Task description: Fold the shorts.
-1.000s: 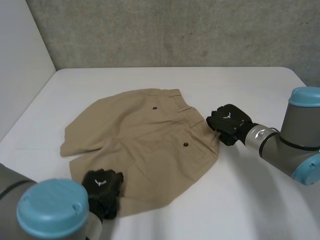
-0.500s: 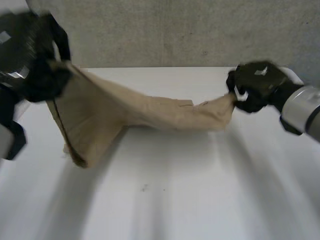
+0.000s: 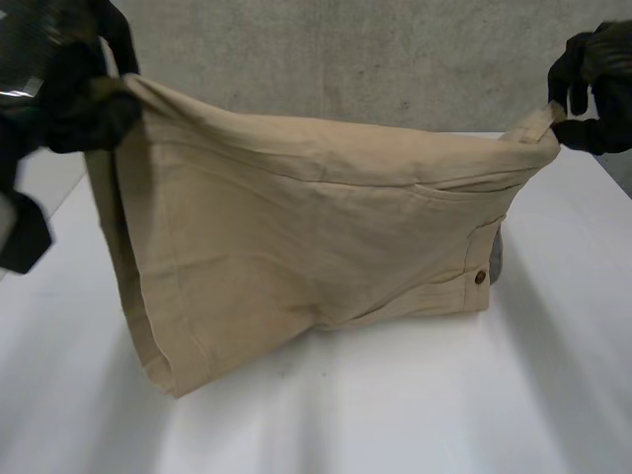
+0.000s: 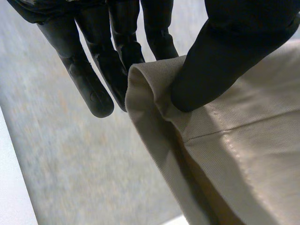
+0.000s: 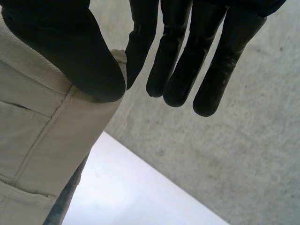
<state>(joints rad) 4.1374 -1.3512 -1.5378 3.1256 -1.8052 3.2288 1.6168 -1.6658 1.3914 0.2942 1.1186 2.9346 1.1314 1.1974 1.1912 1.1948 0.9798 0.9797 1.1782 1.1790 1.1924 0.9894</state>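
Shorts (image 3: 296,227) aloft between high left hand (image 3: 69,109), right hand (image 3: 592,89)

shorts (image 3: 296,227) hang over table (image 3: 415,415), l hand (image 3: 64,99) at left top corner, r hand (image 3: 592,84) right.

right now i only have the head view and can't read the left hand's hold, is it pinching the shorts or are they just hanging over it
observer: pinching. in the left wrist view the left hand has its thumb pressed on a folded hem of the shorts, with the cloth squeezed against the fingers behind it.
operator: ok and the right one, same hold
observer: yes. in the right wrist view the right hand has its thumb on the waistband corner, pinching it against the nearest finger. the other fingers are straight and touch no cloth.
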